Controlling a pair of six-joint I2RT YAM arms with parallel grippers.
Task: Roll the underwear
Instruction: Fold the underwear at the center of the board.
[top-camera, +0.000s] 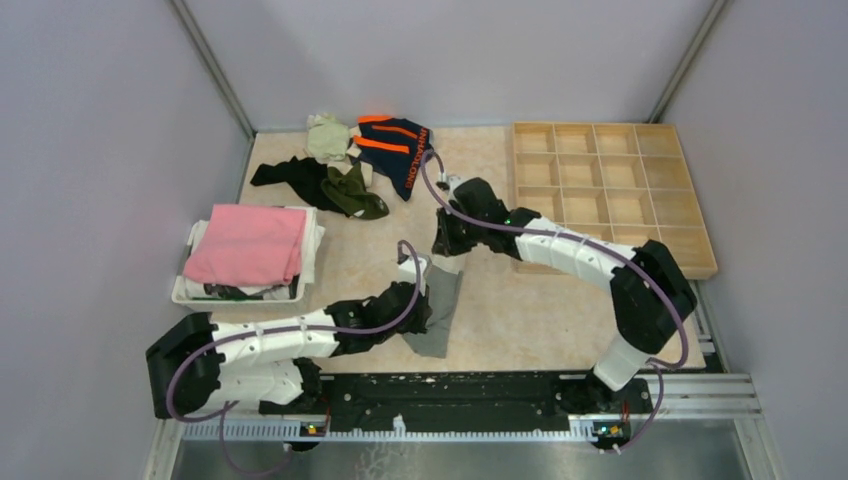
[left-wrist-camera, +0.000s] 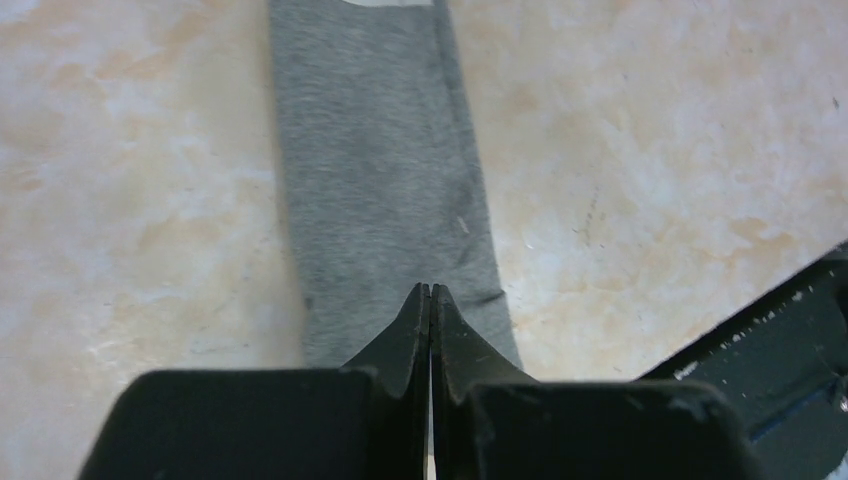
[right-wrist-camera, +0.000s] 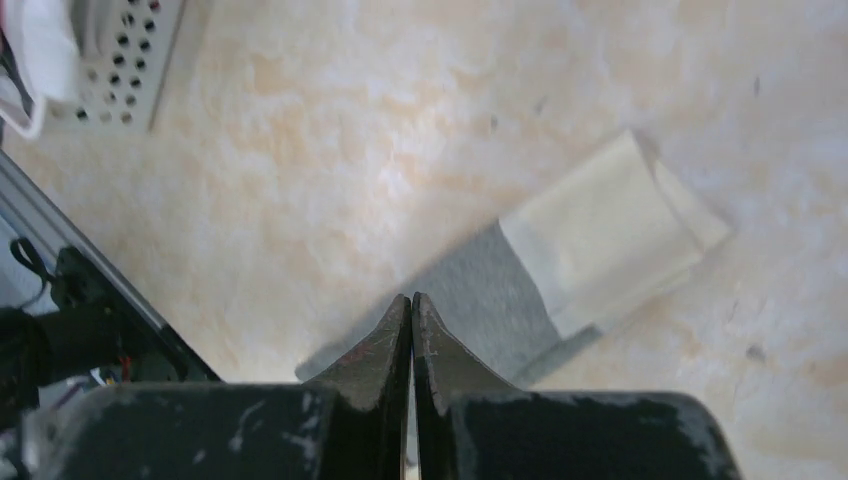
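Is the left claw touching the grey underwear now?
Cannot tell. The left wrist view shows the shut left claw over the grey underwear, but not whether its tips press the cloth or hover above.

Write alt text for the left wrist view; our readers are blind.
The left tool, jaws shut, points over the near end of a grey underwear strip laid flat on a beige table. A black rail crosses the lower right corner.

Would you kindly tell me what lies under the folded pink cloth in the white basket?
White fabric pokes out beneath the pink cloth, and dark fabric shows at the basket near rim; the rest is covered.
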